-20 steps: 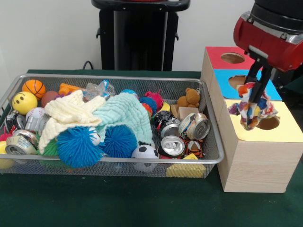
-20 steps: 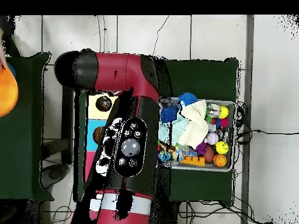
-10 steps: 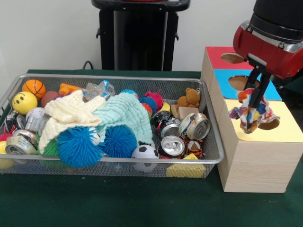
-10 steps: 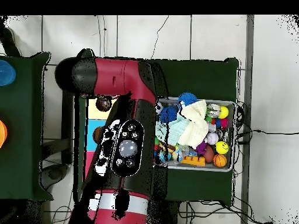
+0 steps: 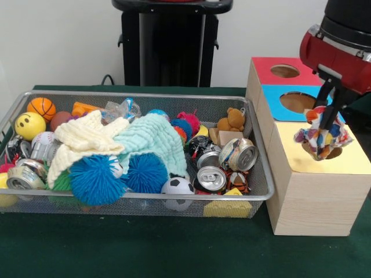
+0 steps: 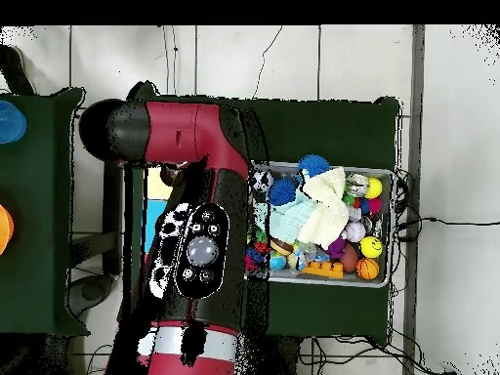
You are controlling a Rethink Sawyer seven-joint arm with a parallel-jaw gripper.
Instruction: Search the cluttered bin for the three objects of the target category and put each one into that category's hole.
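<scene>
A: What is the surface looking like?

B: A dark green table (image 5: 145,249) is carrying a wire mesh bin (image 5: 258,191) and, just beside it, a wooden box (image 5: 313,202) with red, blue and yellow top panels, each with a hole. A white wall is standing behind. In the overhead view, the table is sitting on a pale tiled floor (image 6: 293,59), and the arm (image 6: 200,244) is covering most of the box.

A: And the tool?

B: The gripper (image 5: 326,124) is hanging over the yellow panel, its fingers closing on a multicoloured cloth bundle (image 5: 322,138). The bundle is dangling directly above the yellow hole (image 5: 328,153), its lower edge at the rim.

A: The bin contents?

B: Crowded. A cream cloth (image 5: 87,139) and a mint cloth (image 5: 153,142) are lying over blue spiky balls (image 5: 95,179), beside crushed cans (image 5: 212,177).
</scene>
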